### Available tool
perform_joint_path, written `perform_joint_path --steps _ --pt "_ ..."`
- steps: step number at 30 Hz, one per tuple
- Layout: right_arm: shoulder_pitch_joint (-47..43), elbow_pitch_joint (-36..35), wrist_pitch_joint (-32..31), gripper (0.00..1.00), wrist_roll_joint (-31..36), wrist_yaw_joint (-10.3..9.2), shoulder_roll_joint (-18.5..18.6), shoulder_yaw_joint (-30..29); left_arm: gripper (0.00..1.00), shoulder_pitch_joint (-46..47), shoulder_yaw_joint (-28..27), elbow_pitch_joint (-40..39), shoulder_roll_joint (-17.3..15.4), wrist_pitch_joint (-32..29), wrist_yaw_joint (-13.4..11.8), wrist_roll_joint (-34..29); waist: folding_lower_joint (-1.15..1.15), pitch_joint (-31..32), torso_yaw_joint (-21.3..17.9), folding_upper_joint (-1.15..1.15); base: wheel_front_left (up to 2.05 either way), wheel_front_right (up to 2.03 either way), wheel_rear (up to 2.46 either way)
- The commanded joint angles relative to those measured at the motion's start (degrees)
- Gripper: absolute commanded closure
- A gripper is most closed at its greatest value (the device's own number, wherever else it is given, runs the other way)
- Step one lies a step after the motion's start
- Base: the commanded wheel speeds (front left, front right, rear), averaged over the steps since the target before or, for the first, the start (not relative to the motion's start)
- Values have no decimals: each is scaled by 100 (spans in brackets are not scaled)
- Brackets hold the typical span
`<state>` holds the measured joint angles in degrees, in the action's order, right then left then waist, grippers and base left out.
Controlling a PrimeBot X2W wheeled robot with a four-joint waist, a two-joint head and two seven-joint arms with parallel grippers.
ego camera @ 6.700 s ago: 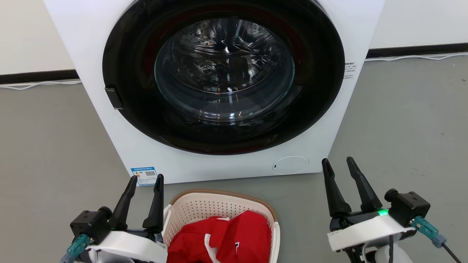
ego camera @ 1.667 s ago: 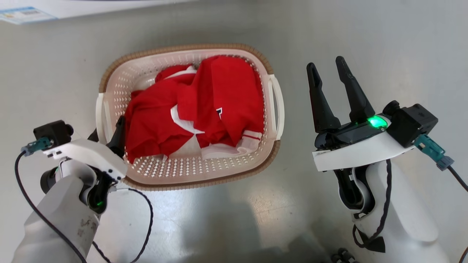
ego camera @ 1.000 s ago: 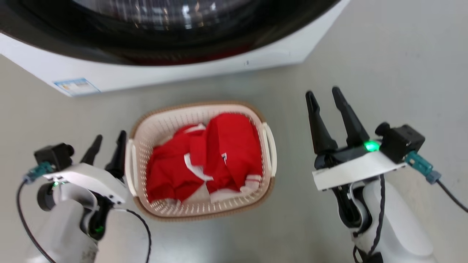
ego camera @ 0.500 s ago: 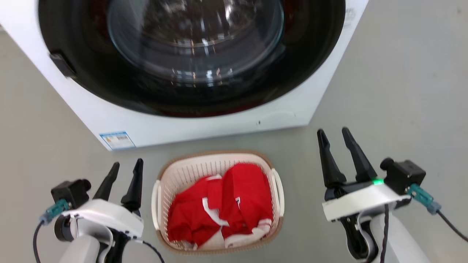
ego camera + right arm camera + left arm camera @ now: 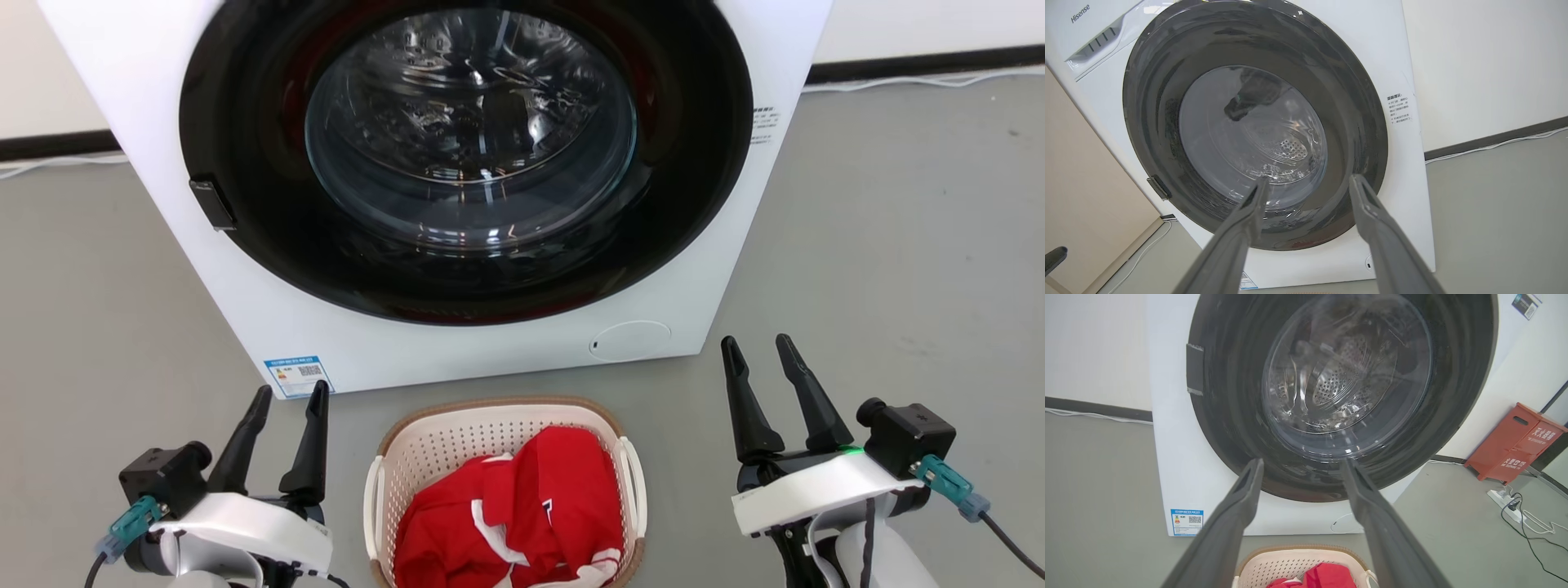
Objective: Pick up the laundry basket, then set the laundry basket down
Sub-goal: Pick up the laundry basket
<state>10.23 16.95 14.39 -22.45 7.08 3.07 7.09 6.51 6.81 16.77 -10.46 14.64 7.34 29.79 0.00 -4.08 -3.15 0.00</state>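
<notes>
both left pincer [image 5: 291, 389] and right pincer [image 5: 755, 340] gape empty (left wrist view: red box [image 5: 1515, 447])

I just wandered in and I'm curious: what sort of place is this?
Probably a laundry corner staged in a lab or test room: a Hisense front-loading washing machine on grey floor, a laundry basket holding red clothing, and a red cabinet near a power strip.

Below me, the smooth grey floor [image 5: 898, 245] carries a large white front-loading washer [image 5: 457, 355] at upper centre and, just before it at bottom centre, a cream-white perforated plastic laundry basket [image 5: 441, 449], brown-rimmed.
</notes>
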Motion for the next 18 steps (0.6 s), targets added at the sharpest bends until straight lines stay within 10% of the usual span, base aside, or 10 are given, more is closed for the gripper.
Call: perform_joint_path --steps 1,18 --pt "17 -187 61 0 75 41 -19 92 0 81 -258 -213 -58 36 14 -116 0 39 -2 0 0 0 0" --pt "-37 -291 61 0 409 41 -19 -94 0 -144 -581 -599 245 36 14 -563 0 103 -32 0 0 0 0"
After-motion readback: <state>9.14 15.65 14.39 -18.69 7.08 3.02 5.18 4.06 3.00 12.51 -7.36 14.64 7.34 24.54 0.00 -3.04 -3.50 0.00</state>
